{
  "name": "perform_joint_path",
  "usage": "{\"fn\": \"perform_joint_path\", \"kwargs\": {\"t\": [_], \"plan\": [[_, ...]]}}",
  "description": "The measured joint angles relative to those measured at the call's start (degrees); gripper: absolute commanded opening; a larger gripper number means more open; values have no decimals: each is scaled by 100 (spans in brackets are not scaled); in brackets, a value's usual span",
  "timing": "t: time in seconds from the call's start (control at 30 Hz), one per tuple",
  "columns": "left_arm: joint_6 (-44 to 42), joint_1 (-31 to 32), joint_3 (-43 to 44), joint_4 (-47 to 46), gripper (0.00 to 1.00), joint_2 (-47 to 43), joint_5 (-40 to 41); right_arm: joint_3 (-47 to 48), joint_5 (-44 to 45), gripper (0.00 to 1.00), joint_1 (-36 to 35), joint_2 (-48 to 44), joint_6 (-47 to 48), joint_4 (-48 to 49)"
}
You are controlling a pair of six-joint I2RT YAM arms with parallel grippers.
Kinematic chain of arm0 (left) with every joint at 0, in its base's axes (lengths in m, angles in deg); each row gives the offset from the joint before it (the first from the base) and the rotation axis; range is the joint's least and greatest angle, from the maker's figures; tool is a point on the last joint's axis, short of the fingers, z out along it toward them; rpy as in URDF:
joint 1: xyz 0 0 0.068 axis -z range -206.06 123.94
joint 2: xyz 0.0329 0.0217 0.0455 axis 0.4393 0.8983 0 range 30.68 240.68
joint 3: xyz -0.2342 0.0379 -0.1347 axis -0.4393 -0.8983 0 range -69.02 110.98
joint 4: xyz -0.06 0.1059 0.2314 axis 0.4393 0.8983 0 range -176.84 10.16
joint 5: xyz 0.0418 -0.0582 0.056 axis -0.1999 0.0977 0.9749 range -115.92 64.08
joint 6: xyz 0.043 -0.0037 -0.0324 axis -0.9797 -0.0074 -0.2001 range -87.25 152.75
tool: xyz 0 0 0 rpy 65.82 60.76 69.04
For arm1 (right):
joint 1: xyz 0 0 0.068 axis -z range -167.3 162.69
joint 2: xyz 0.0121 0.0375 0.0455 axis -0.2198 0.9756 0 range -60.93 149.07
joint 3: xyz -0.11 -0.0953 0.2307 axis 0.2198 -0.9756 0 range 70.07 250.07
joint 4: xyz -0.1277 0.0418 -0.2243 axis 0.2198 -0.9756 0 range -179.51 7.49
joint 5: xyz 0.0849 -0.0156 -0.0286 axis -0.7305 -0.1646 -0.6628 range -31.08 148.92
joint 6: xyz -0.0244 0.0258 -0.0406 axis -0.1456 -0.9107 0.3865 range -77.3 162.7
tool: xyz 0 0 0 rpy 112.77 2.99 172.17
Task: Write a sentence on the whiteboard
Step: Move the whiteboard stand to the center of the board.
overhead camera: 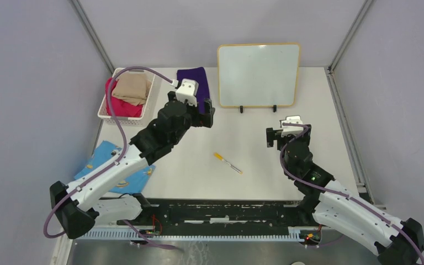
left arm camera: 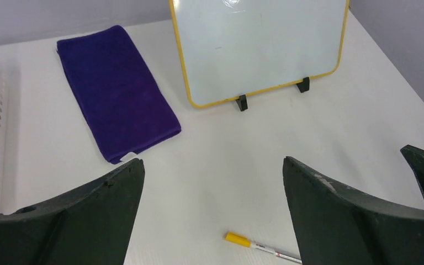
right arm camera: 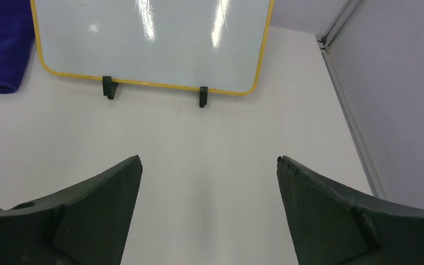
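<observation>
The board (overhead camera: 258, 74) stands upright on two small black feet (overhead camera: 242, 109) at the far side of the table (overhead camera: 199, 179), a little right of centre. Its yellow frame is whole and its glossy face is white, streaked with glare from the lights. The marker (overhead camera: 227, 163) lies flat on the table well short of the board, about midway between the two arms, its yellow cap toward the far left, and neither gripper touches it. The left gripper (left arm camera: 212, 163) hangs above the table left of the board with its jaws spread wide and holding nothing. From its own camera the marker shows just below the gap, partly behind one finger (left arm camera: 342, 215). The right gripper (right arm camera: 208, 160) hovers in front of the board's right half, facing it, jaws likewise wide apart with only bare table between them. It sits near the board but clear of it. A purple cloth (overhead camera: 193, 76) lies flat just left of the board, its near end hidden under the left wrist in the overhead view. Further left is a white perforated basket (overhead camera: 120, 120) with a beige cloth (overhead camera: 131, 88) on top of a pink-red one (overhead camera: 122, 107). A blue sheet (overhead camera: 100, 157) lies at the near left, partly under the left arm.
</observation>
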Motion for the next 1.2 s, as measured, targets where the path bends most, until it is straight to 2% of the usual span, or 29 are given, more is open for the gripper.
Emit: {"fn": "perform_joint_path", "kwargs": {"t": [0.4, 0.57, 0.7, 0.9, 1.2], "plan": [[-522, 341, -396, -232, 100, -535, 407, 105, -752, 91, 0, 304, 284, -98], [-525, 385, -442, -238, 100, -566, 581, 229, -957, 87, 42, 632, 59, -240], [-525, 396, -442, -234, 99, -566, 748, 221, -1187, 82, 476, 925, -411, -236], [-520, 422, -442, -234, 99, -590, 874, 129, -1539, 70, 1589, 1523, -1298, 122], [-516, 444, -439, -162, 99, -627, 909, 358, -1493, 69, 1888, 3316, -1692, 649]]}}
